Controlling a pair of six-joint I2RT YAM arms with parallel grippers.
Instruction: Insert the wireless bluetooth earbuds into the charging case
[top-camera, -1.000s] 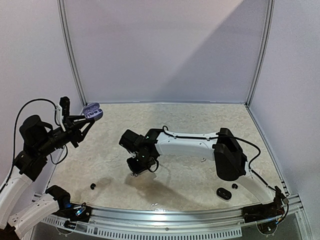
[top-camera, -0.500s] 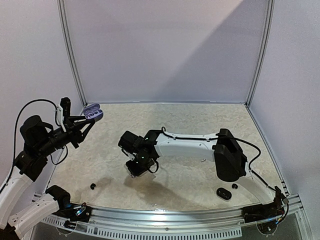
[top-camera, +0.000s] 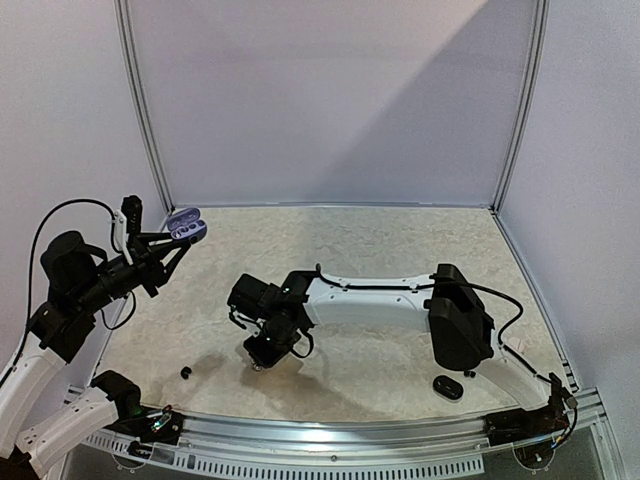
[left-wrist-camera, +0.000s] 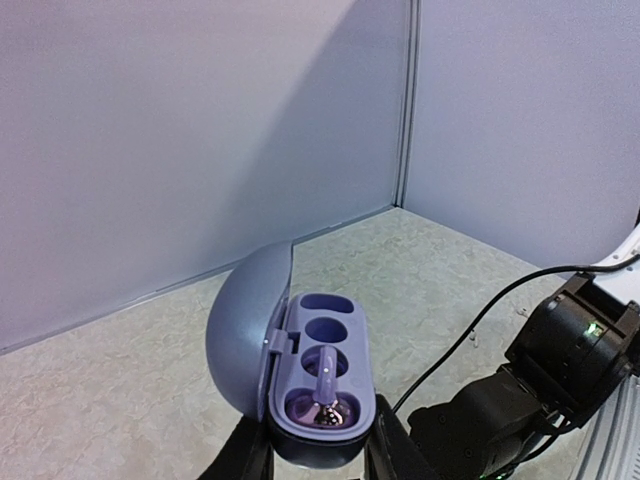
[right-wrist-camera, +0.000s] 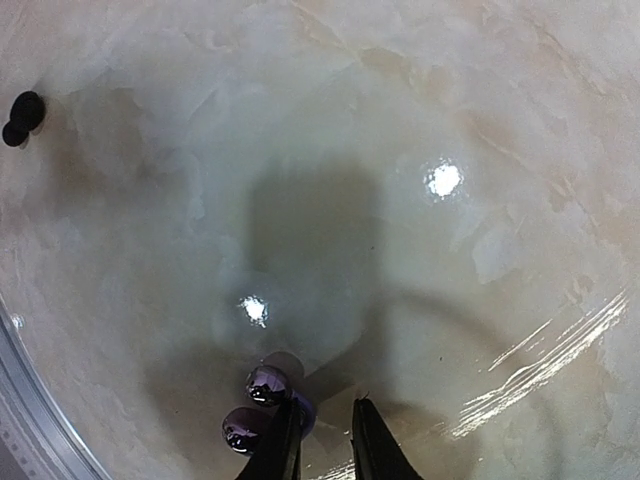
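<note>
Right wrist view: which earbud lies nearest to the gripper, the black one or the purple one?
The purple earbud, close beside the right gripper at the bottom edge; the black earbud lies far off, upper left.

Bottom edge cuts right end effector (right-wrist-camera: 323, 405) fingers (right-wrist-camera: 283, 445); purple earbud (right-wrist-camera: 268, 383) maybe gripped, unclear; charging case (left-wrist-camera: 322, 390) base hidden.

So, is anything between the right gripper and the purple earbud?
Nothing visible does. The purple earbud sits right beside the right gripper, just outside one fingertip rather than between the two.
</note>
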